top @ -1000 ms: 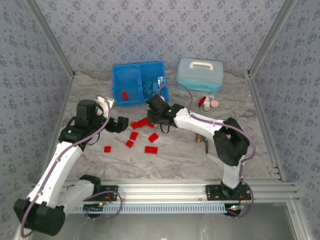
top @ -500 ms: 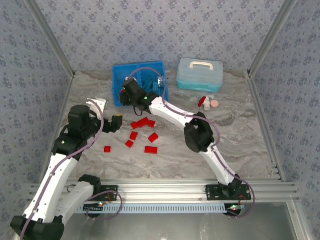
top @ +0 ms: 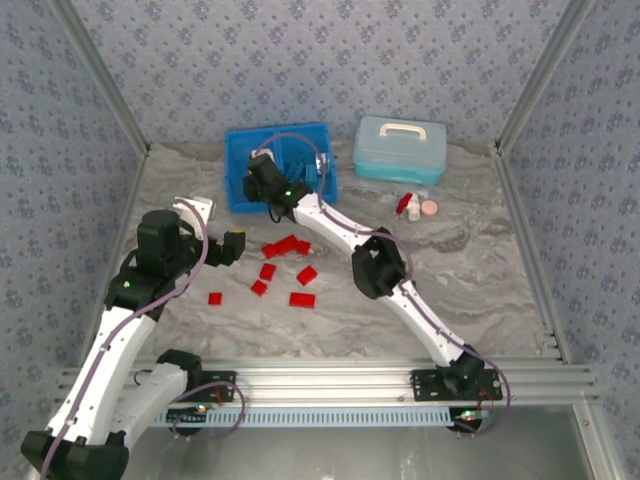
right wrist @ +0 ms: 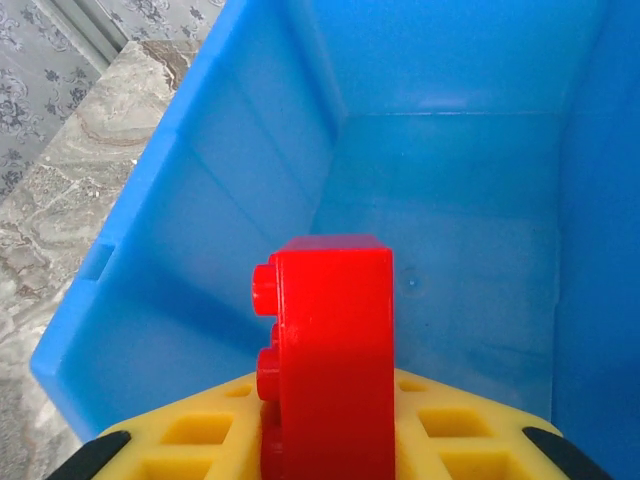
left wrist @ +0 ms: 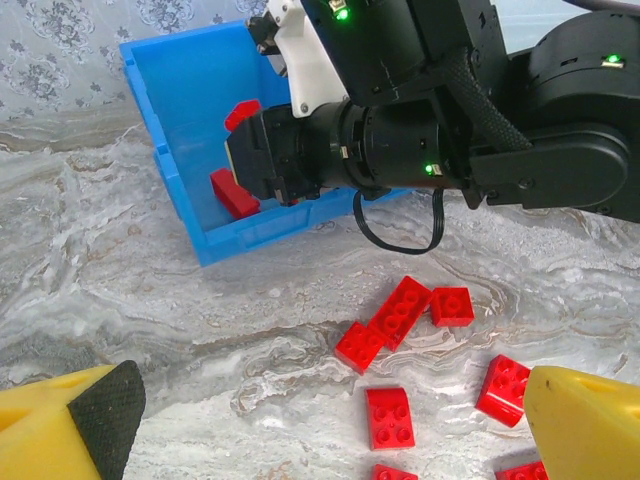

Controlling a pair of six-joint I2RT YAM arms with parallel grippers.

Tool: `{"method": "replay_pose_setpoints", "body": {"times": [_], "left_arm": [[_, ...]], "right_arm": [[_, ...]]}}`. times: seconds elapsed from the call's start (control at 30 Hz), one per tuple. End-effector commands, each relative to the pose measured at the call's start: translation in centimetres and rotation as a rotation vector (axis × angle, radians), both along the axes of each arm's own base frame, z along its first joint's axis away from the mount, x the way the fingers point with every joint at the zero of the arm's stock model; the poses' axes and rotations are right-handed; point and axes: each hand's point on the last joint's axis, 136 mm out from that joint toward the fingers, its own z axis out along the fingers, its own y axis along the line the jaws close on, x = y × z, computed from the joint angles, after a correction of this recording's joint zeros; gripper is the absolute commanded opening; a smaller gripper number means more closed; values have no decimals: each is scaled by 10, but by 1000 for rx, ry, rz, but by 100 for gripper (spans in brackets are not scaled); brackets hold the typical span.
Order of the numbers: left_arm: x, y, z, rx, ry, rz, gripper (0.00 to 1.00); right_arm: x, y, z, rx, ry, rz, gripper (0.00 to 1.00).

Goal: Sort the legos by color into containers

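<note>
**Red brick arrives over the tray as the right arm swings across the table**

Closest to the table's near edge, the left gripper point(top: 232, 247) hangs with its jaws wide apart and nothing between them. It sits just left of the loose red legos point(left wrist: 400, 310). It has drawn back slightly over the past second and has kept that place since. A handful of red bricks lie scattered around the middle of the table point(top: 480, 260), with one stray brick point(top: 214, 298) nearer the left edge.

Beyond them is the main change. The right gripper point(left wrist: 245, 150), which a second ago was low over that scatter, has reached out to the blue tray point(top: 240, 135) by the table's far edge. It now hovers over the left compartment point(right wrist: 200, 230), clamped on a red brick point(right wrist: 330, 340) held on edge with its studs facing sideways. Another red brick point(left wrist: 235, 193) already lies on that compartment's floor against the near wall. Judging by this, the carry is over and only the release is left, which would put red with red.

Some details are hard to make out:

- The right arm's forearm and cable cross the right compartment point(top: 310, 150), so the teal-blue bricks in it are only partly visible from above.
- In the right wrist view the held brick blocks the floor directly beneath it.
- That view's bottom edge cuts off the yellow fingers point(right wrist: 200, 435).

Furthest back, a pale lidded case point(top: 400, 145) and a small red-and-white bottle point(top: 408, 205) stand toward the far right corner, well apart from the work.
</note>
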Motion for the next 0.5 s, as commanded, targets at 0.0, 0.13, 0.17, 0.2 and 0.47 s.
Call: {"method": "replay_pose_setpoints", "body": {"times": [0.0,0.13,0.17,0.2,0.47], "left_arm": [[0,4,7,12,-17,11,99],[1,4,4,15,-7,9,99],[1,4,4,14,-7,10,99],[1,4,4,14,-7,10,99],[2,4,2,21,-1,14,99]], "right_arm": [[11,1,-2,-8,-53,-5,31],[12,1,-6,3,-39,-4,37],[12,2,-4,6,-37,0,39],[10,3,0,10,-37,5,41],[-11,10,69,16,-112,67,46]]}}
